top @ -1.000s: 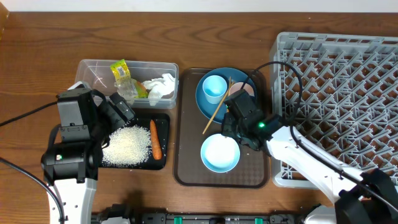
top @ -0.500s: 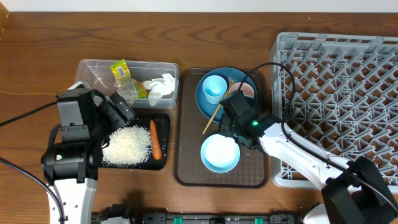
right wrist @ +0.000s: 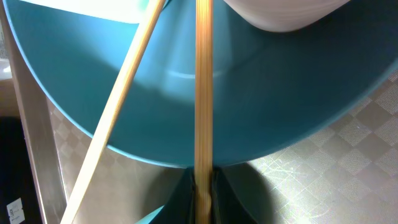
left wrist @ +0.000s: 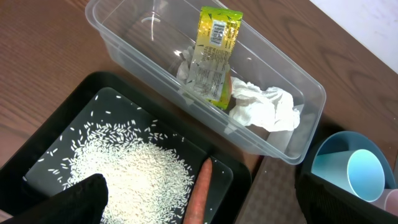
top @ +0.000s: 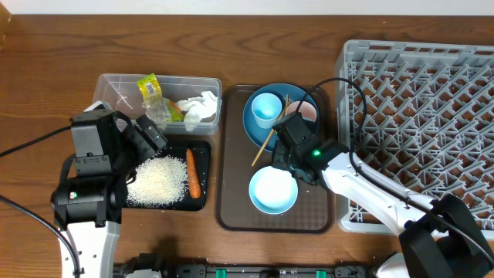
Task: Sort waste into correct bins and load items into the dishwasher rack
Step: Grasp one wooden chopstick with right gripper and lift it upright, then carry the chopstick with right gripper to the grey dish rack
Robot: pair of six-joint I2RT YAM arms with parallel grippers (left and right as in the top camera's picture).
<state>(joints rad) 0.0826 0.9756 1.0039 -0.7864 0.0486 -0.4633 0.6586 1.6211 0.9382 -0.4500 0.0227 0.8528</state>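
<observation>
My right gripper (right wrist: 204, 194) is shut on one wooden chopstick (right wrist: 204, 93) that lies across the dark blue plate (right wrist: 280, 93). The other chopstick (top: 264, 147) slants off the plate's left rim. A light blue cup (top: 266, 108) and a pink cup (top: 307, 113) stand on the plate, and the bowl (top: 273, 190) sits just in front. My left gripper (left wrist: 205, 202) hangs open over the black tray (left wrist: 50, 143), which holds rice (left wrist: 130, 168) and a carrot (left wrist: 199, 193). The clear tub (left wrist: 124, 37) contains the wrapper (left wrist: 214, 56) and tissue (left wrist: 267, 109).
The plate and bowl rest on a brown serving tray (top: 231, 208) in the middle. The grey dishwasher rack (top: 432, 116) fills the right side, its left wall against the brown tray. The right arm's cable (top: 347, 85) loops over the rack's corner.
The right gripper's jaws have closed on the chopstick, after the arm shifted slightly left toward the plate. The left arm has not moved.
</observation>
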